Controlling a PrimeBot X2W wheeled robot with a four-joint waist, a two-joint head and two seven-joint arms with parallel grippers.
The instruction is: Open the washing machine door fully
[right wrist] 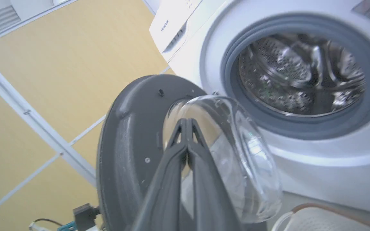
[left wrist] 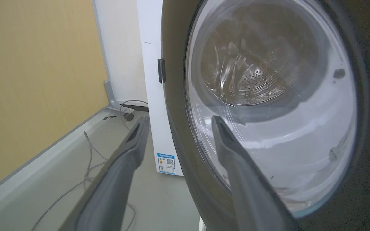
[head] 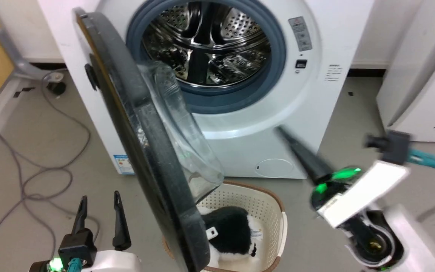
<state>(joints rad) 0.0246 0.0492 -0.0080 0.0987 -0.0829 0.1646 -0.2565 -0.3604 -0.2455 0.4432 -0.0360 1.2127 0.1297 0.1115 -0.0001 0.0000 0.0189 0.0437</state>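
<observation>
Left tool [head: 101, 196] is nearest me, low down. Its fingers are spread with nothing held, and its wrist view faces the outer side of the washing machine door [head: 145, 151]. The door stands roughly half open, edge-on to me and hinged at its far left, with its free edge crossing the basket [head: 247, 198]. Right tool [head: 282, 132] is blurred, fingers pressed together and empty, on the glass-bowl side. My read: the right arm is clear of the door and drawing back from it. Beyond is the washing machine [head: 240, 124], drum exposed.
</observation>
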